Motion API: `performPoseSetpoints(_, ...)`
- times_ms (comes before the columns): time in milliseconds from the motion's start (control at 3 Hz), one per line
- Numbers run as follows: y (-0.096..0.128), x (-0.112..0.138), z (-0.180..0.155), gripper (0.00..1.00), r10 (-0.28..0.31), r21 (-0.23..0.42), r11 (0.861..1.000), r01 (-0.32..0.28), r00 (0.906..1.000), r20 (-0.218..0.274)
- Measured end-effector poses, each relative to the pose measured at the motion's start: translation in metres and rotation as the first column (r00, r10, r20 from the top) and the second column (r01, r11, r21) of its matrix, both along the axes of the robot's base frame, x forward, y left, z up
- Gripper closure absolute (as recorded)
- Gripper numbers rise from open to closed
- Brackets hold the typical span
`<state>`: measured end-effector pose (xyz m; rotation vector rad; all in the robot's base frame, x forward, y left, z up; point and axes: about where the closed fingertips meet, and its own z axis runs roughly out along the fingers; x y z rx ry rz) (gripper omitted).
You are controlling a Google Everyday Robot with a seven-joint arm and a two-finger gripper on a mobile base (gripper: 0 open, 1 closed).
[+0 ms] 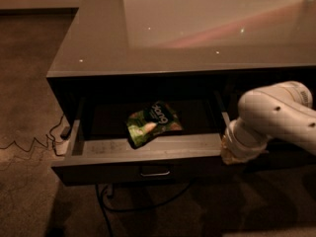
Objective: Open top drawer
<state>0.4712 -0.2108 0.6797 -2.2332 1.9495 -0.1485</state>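
Far left is just brownish carpet [24,83] with a thin squiggly cable [27,145] running toward the cabinet. It ends near a small dark block [65,131] at the cabinet's corner; it's too dim to tell what that is.

Next over is the top drawer [113,168], pulled well out from under the glossy grey countertop [197,33]. Its tall dark front faces the camera, with the little metal pull handle [154,173] centred low on it. Inside you can see a paler scuffed strip of floor near the front, and a green snack bag [153,125] lying flat and a bit tilted around the middle of the drawer, with its lower corner reaching onto that pale strip. Below the drawer front, a darker cable [143,206] loops across the carpet.

Now the right side. The gripper [230,154] sits right at the right end of the drawer front, pressed up against the top edge at that corner. The fat white arm [276,115] comes in from the right edge and covers most of it, so though it's closed, I honestly can't tell if it's clamped on anything. Basically the drawer stretches off to the left of the gripper, the handle is well to its left and a little lower, and the bag is up and to its left, not touching it.
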Motion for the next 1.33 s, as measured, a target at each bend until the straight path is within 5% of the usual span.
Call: performPoseSetpoints(1333,0.0007,-0.0011,0.0012,0.12,0.005,0.022,1.0,-0.005,0.9999,0.011)
